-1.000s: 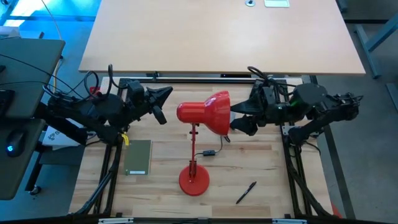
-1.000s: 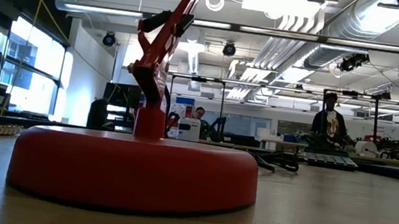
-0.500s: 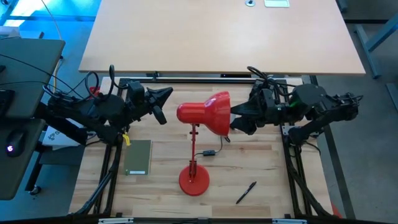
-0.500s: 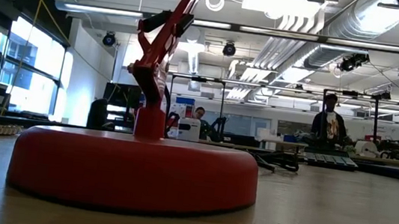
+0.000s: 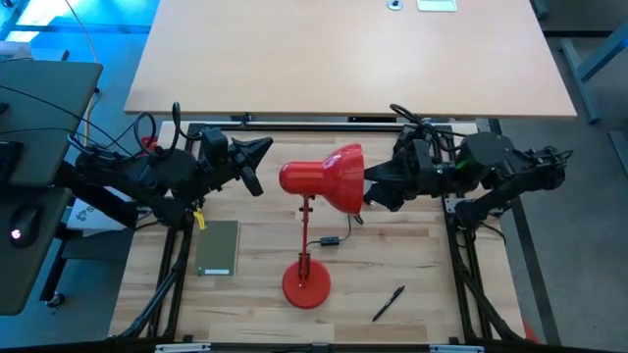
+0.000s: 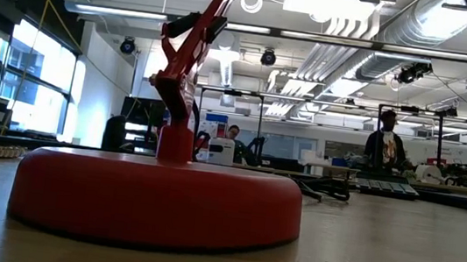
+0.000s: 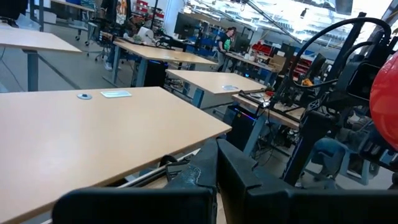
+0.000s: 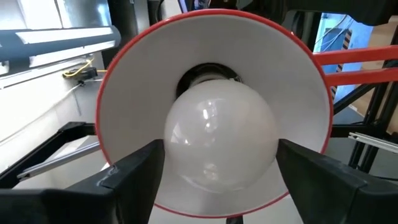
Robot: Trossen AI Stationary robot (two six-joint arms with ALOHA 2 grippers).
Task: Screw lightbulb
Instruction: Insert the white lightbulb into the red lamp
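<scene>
Two fingers of my right gripper (image 8: 217, 171) stand apart, one on each side of the lightbulb (image 8: 219, 135), and from the wrist view I can't quite tell whether either finger touches the glass. The lightbulb sits in the socket deep inside the white-lined shade of the red lamp (image 5: 324, 178), filling the middle of the right wrist view. In the high view my right gripper (image 5: 378, 186) is at the shade's open mouth, right of centre in the frame, and the lamp's round base (image 5: 305, 285) stands lower, near the bottom centre on the wooden table (image 5: 412, 250). My left gripper (image 5: 257, 165) waits pinched closed just left of the shade, clear of it. A black pen (image 5: 388, 303) lies at lower right and a green pad (image 5: 218, 247) at lower left.
</scene>
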